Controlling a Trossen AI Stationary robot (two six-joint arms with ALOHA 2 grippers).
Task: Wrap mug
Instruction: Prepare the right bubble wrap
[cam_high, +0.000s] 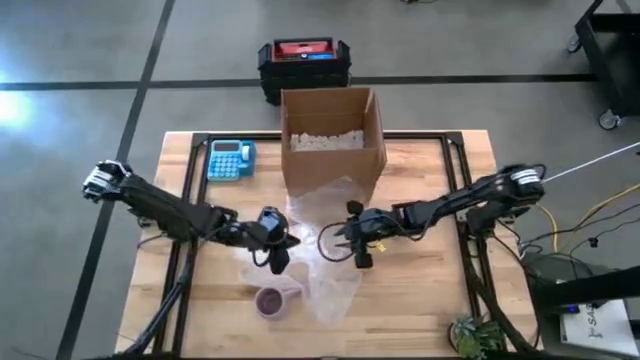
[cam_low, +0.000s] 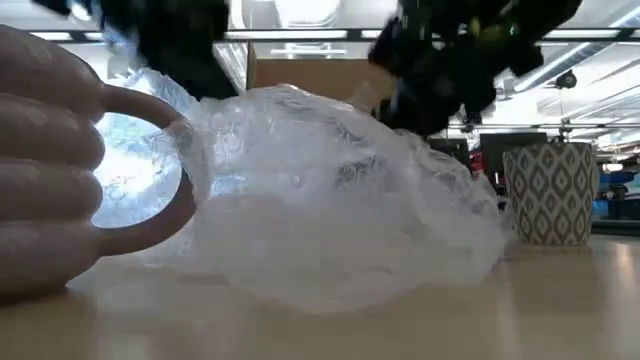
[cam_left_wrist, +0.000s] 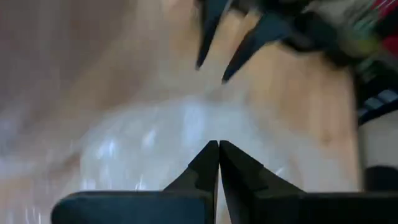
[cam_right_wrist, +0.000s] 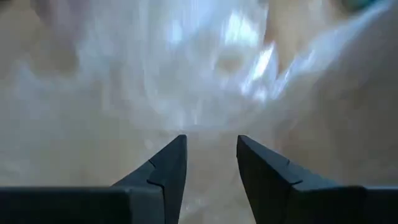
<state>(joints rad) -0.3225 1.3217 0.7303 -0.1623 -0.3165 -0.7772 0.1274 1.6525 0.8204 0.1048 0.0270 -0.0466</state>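
Currently, the pink ceramic mug (cam_high: 270, 300) stands upright on the wooden bench (cam_high: 420, 300), beside crumpled clear bubble wrap (cam_high: 330, 280). Left pincer (cam_high: 278, 262) hovers clenched above it; right pincer (cam_high: 360, 258) hovers released over the wrap.

Wooden table (cam_high: 420, 300) with mug (cam_high: 272, 299), bubble wrap (cam_high: 335, 285), cardboard box (cam_high: 333, 140), calculator (cam_high: 231, 159), plant pot (cam_high: 470, 335).

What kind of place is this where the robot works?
Probably a workshop or lab set up as a packing station. A wooden table stands on a grey concrete floor, with a cardboard box of filler, bubble wrap and a black toolbox behind.
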